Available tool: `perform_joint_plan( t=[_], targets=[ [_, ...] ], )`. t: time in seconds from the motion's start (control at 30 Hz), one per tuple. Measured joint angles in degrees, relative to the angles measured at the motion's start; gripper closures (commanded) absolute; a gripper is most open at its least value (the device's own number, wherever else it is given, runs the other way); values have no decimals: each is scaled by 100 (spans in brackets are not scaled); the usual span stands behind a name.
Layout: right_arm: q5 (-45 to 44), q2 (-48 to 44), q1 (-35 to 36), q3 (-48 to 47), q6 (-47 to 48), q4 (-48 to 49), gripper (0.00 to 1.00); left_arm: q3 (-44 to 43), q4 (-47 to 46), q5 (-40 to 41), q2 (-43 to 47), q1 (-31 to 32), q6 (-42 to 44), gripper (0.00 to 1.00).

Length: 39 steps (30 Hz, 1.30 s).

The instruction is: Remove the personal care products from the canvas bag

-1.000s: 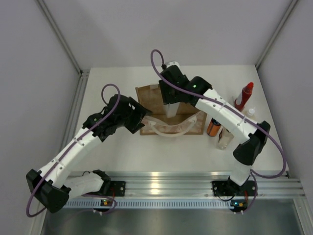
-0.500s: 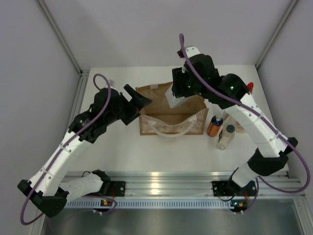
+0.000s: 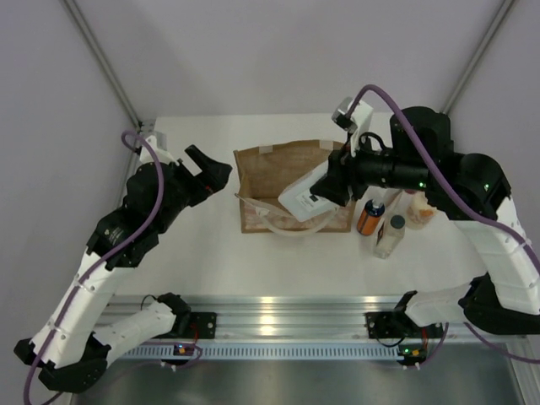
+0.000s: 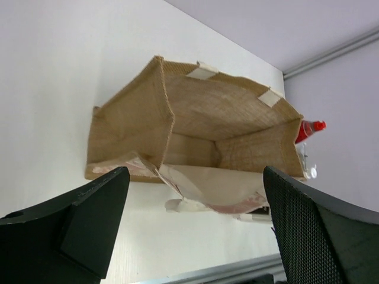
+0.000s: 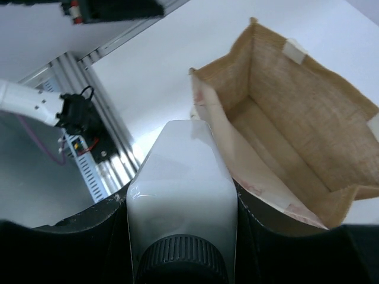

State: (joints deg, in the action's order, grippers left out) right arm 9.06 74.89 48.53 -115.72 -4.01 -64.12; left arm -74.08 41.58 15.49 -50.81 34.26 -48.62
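I count five bottles here: one white bottle (image 3: pixel 304 196), one orange (image 3: pixel 369 219), one clear (image 3: pixel 388 238), one cream (image 3: pixel 419 211) that I can only half see, and one red (image 4: pixel 306 130), which only my left wrist view catches. I count one bag (image 3: pixel 270 169), with two white tabs (image 4: pixel 203 71) showing.

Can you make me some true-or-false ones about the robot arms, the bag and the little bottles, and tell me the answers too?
1. The right pincer is holding the white squarish bottle. True.
2. The left pincer is clamped on the bag's handle. False: it is wide open and apart from the canvas bag, off to its left side.
3. The canvas bag looks empty inside. True.
4. The orange bottle is inside the bag. False: it stands on the table, just right of the bag.
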Motion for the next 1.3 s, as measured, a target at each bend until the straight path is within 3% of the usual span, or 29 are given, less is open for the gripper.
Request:
perform_joint_plan(
  t=[0.27, 0.6, 0.93, 1.13, 1.3],
  targets=[
    [721, 146, 647, 240, 520, -455, 100, -778, 299, 811, -505, 0, 321, 2],
    [424, 179, 1340, 2444, 1305, -435, 100, -883, 358, 1139, -533, 0, 380, 2],
    [297, -863, 1545, 5283, 2326, 1060, 100, -826, 396, 1316, -518, 0, 378, 2],
    [308, -876, 1545, 6312, 2662, 2199, 100, -643, 402, 1397, -472, 0, 332, 2],
    [404, -807, 1432, 6520, 2800, 2632, 100, -461, 444, 1394, -446, 0, 264, 2]
  ],
)
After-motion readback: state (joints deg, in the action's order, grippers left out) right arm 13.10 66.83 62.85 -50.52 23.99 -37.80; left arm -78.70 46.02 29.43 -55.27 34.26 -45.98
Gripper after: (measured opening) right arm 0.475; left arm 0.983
